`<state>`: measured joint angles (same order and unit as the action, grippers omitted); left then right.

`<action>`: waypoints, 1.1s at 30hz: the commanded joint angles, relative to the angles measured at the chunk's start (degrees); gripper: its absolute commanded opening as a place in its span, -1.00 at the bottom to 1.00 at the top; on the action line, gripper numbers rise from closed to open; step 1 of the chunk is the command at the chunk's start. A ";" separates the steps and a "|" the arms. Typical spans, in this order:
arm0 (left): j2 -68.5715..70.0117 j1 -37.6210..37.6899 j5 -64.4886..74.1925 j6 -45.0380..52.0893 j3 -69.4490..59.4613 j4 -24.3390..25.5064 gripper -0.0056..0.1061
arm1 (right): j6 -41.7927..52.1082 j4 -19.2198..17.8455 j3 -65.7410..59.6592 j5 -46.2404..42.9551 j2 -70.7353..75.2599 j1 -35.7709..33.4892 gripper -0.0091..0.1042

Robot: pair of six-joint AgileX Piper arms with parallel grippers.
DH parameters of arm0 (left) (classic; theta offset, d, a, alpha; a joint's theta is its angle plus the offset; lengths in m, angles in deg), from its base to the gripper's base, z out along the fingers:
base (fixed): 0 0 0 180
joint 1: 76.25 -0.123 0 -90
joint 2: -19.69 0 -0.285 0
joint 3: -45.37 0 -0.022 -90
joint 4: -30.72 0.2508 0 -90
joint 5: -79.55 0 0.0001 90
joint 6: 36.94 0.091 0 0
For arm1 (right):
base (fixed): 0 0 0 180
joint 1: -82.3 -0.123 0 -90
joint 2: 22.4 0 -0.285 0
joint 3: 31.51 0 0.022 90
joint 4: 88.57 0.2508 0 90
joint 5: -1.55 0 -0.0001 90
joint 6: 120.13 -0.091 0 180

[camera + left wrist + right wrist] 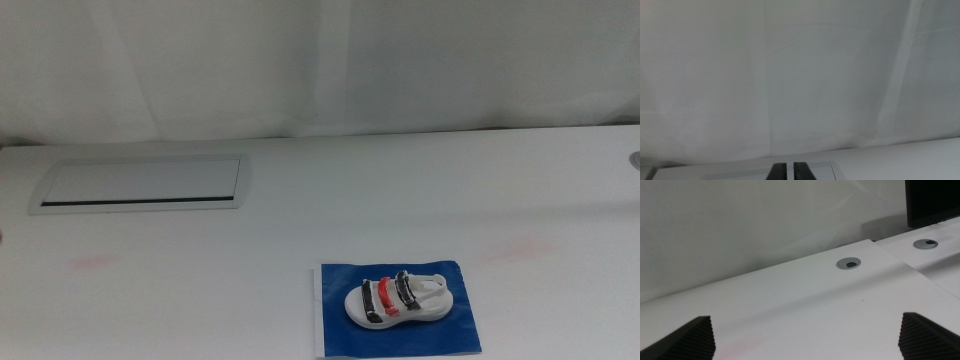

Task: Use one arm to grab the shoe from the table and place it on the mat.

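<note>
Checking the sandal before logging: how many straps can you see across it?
4: on the shoe on the mat, two black, one red between them, one white heel strap.

The shoe (399,299) lies on the mat (340,325), which sits flat on the surface (400,190) at the near edge, a little right of centre. The shoe rests lengthwise across the mat, toe end to the left and heel strap to the right, slightly right of the mat's middle, with bare mat showing on every side of it. The inset panel (140,184) is set into the surface well apart from the mat, farther back and to the left. A curtain wall (320,60) stands behind the far edge of the surface. At the far right edge of the surface is a cable grommet (634,158).
</note>
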<state>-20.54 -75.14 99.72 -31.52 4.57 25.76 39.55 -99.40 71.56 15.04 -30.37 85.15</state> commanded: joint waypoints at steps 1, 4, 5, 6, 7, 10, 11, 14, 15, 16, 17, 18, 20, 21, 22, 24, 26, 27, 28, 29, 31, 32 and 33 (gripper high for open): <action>6.31 -0.15 -2.60 -0.19 -6.10 -0.17 -0.93 | 0.20 -0.11 -2.39 -0.14 1.97 0.54 0.98; 14.47 -0.15 -5.89 -3.23 -14.78 -0.17 -0.93 | 0.20 -0.11 -2.39 -0.14 1.97 0.54 0.98; 15.79 -0.15 -6.59 -3.82 -16.42 -0.17 -0.93 | 0.20 -0.11 -2.39 -0.14 1.97 0.54 0.98; 17.21 -0.15 -7.76 -4.55 -18.54 -0.17 -0.93 | 0.20 -0.11 -2.39 -0.14 1.97 0.54 0.98; 18.42 -0.15 -9.13 -5.42 -20.65 -0.17 -0.93 | 0.20 -0.11 -2.39 -0.14 1.97 0.54 0.98; 20.78 -0.15 -12.81 -7.73 -26.75 -0.17 -0.93 | 0.20 -0.11 -2.39 -0.14 1.97 0.54 0.98; 21.03 -0.15 -13.82 -8.48 -28.22 -0.17 -0.93 | 0.20 -0.11 -2.39 -0.14 1.97 0.54 0.98; 21.63 -0.15 -15.70 -8.89 -32.31 -0.17 -0.93 | 0.20 -0.11 -2.39 -0.14 1.97 0.54 0.98; 21.76 -0.15 -15.70 -8.89 -33.07 -0.17 -0.93 | 0.20 -0.11 -2.39 -0.14 1.97 0.54 0.98; 21.84 -0.15 -15.70 -8.89 -33.95 -0.17 -0.93 | 0.20 -0.11 -2.39 -0.14 1.97 0.54 0.98; 21.98 -0.15 -15.70 -8.89 -34.69 -0.17 -0.93 | 0.20 -0.11 -2.39 -0.14 1.97 0.54 0.98; 21.98 -0.15 -15.70 -8.89 -35.30 -0.17 -0.93 | 0.20 -0.11 -2.39 -0.14 1.97 0.54 0.98; 21.98 -0.15 -15.73 -8.89 -36.13 -0.17 -0.93 | 0.20 -0.11 -2.39 -0.14 1.97 0.54 0.98; 21.98 -0.15 -15.84 -8.89 -36.27 -0.17 -0.93 | 0.20 -0.11 -2.39 -0.14 1.97 0.54 0.98; 21.98 -0.15 -15.96 -8.89 -36.29 -0.17 -0.93 | 0.20 -0.11 -2.39 -0.14 1.97 0.54 0.98; 21.98 -0.15 -17.23 -8.89 -36.64 -0.17 -0.93 | 0.20 -0.11 -2.39 -0.14 1.97 0.54 0.98; 21.98 -0.15 -18.05 -8.89 -36.80 -0.17 -0.93 | 0.20 -0.11 -2.39 -0.14 1.97 0.54 0.98; 21.98 -0.15 -18.05 -8.89 -36.80 -0.17 -0.93 | 0.20 -0.11 -2.39 -0.14 1.97 0.54 0.98; 21.98 -0.15 -18.05 -8.89 -36.80 -0.17 -0.93 | 0.20 -0.11 -2.39 -0.14 1.97 0.54 0.98; 21.98 -0.15 -18.05 -8.72 -36.80 -0.17 -0.93 | 0.20 -0.11 -2.39 -0.14 1.97 0.54 0.98; 21.98 -0.15 -18.05 -7.99 -36.80 0.06 -0.93 | 0.20 -0.11 -2.39 -0.14 1.97 0.54 0.98; 21.98 -0.15 -18.05 -7.99 -36.80 0.19 -0.93 | 0.20 -0.11 -2.39 -0.14 1.97 0.54 0.98; 21.98 -0.15 -18.05 -7.99 -36.80 0.19 -0.93 | 0.20 -0.11 -2.39 -0.14 1.97 0.54 0.98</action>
<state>1.23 -75.14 82.46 -39.54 -31.68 26.10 39.45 -99.40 71.56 15.04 -30.37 85.15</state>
